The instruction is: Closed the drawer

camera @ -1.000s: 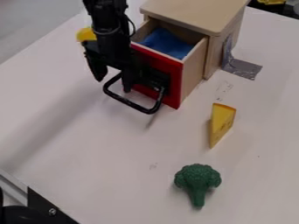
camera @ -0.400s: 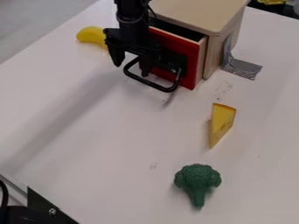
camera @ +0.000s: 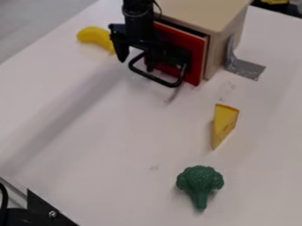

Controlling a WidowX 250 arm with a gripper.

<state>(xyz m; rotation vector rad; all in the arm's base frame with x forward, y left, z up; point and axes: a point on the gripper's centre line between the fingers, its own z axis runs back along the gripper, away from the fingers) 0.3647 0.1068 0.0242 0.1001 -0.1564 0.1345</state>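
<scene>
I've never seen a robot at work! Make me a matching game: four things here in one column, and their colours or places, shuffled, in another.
Things:
A. Drawer front
B. Toy broccoli
C. Toy banana
D. Tape

Descriptions:
1. Yellow, left of the cabinet in the picture
2. Silver-grey, on the cabinet's side and the table
3. Red, with a black handle
4. Green, nearest the picture's bottom edge

Right pairs: A-3, B-4, C-1, D-2

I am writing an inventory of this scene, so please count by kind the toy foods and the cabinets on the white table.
Curved yellow toy banana: 1
Yellow toy cheese wedge: 1
Dark green toy broccoli: 1
Light wooden cabinet with red-fronted drawer: 1
Total: 4
</scene>
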